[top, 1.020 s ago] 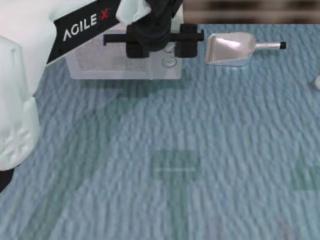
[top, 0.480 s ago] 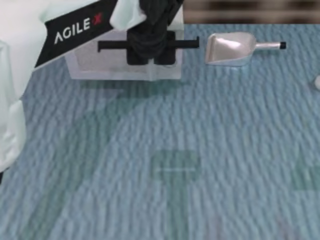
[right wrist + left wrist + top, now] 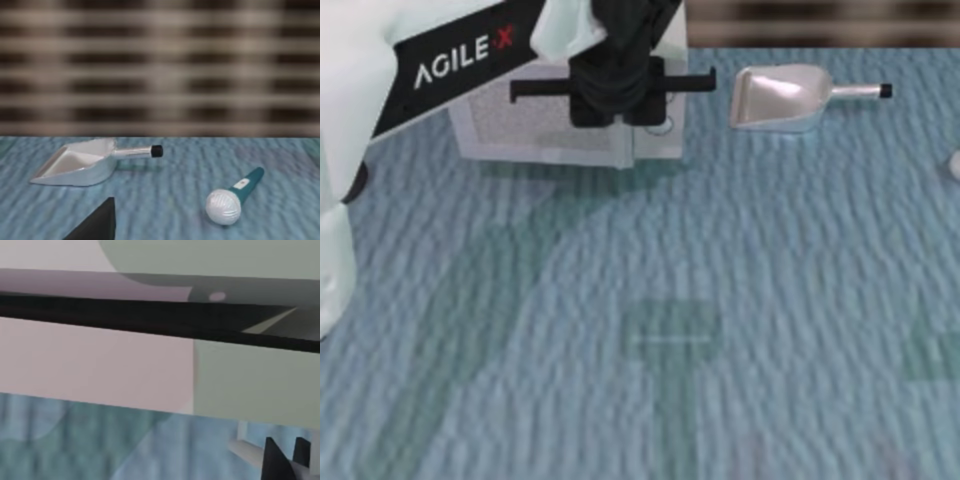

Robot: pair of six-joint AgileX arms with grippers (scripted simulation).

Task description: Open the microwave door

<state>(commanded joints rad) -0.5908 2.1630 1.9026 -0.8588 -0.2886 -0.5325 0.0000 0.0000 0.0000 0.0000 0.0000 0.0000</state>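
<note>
1. My left tool [image 3: 617, 112] hangs over the microwave [image 3: 560, 125] front, at the door [image 3: 545, 128] edge beside the knobs; I cannot tell its opening.
2. A poor catch risks slipping off, or shoving the microwave toward the scoop [image 3: 780, 97].
3. My right arm is parked out of view.

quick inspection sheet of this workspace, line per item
surface: blue-green rippled table.
job's things: white microwave at top left; microwave door with grey mesh window, slightly ajar at the knob side.
clutter: silver scoop right of the microwave; teal-handled microphone further right.
end effectors: left end effector over the microwave's front, near the door's knob-side edge; right end effector not in the top view.
cables: nothing seen.
surroundings: striped brown backdrop.
</note>
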